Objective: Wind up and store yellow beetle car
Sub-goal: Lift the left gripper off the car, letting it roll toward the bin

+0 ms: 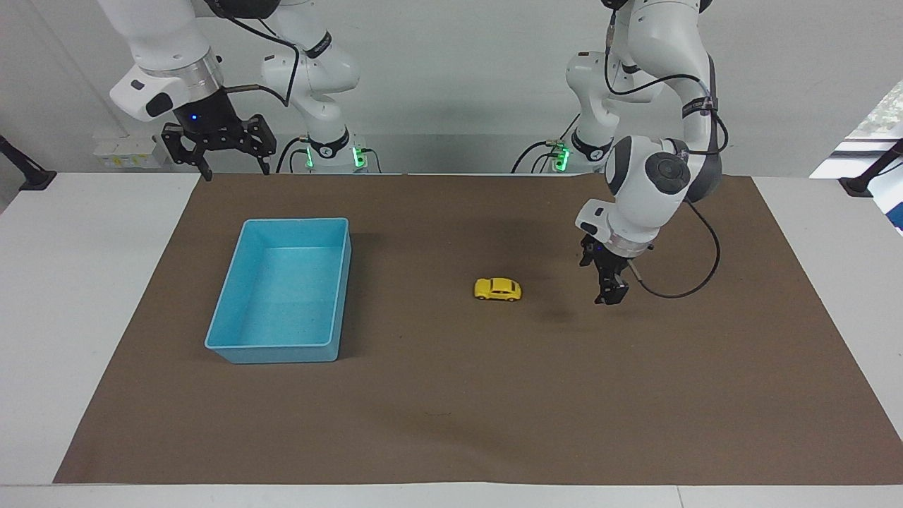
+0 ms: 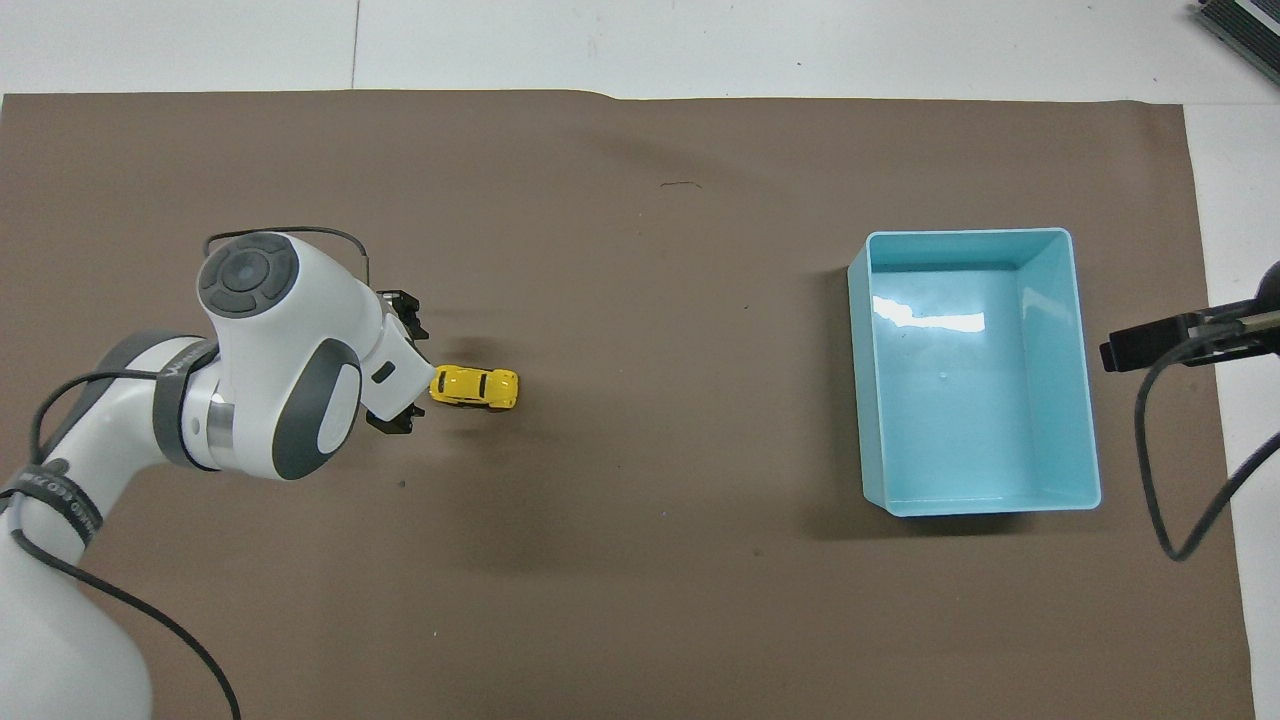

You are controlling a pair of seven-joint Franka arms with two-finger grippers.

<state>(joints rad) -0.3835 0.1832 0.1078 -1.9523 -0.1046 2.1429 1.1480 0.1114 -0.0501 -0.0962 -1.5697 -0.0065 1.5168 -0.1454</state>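
The yellow beetle car (image 1: 497, 289) (image 2: 475, 387) stands loose on the brown mat, on its wheels, nose toward the blue bin (image 1: 271, 346) (image 2: 858, 400). My left gripper (image 1: 611, 288) (image 2: 406, 363) hangs open just above the mat, beside the car toward the left arm's end of the table, holding nothing. The facing view shows a clear gap between its fingers and the car. My right gripper (image 1: 215, 152) (image 2: 1140, 343) waits open, raised over the table edge by the bin's outer long side. The bin has nothing in it.
The brown mat (image 1: 451, 409) covers most of the white table. A black cable (image 1: 677, 286) loops from the left wrist down near the mat. A bare stretch of mat lies between the car and the bin.
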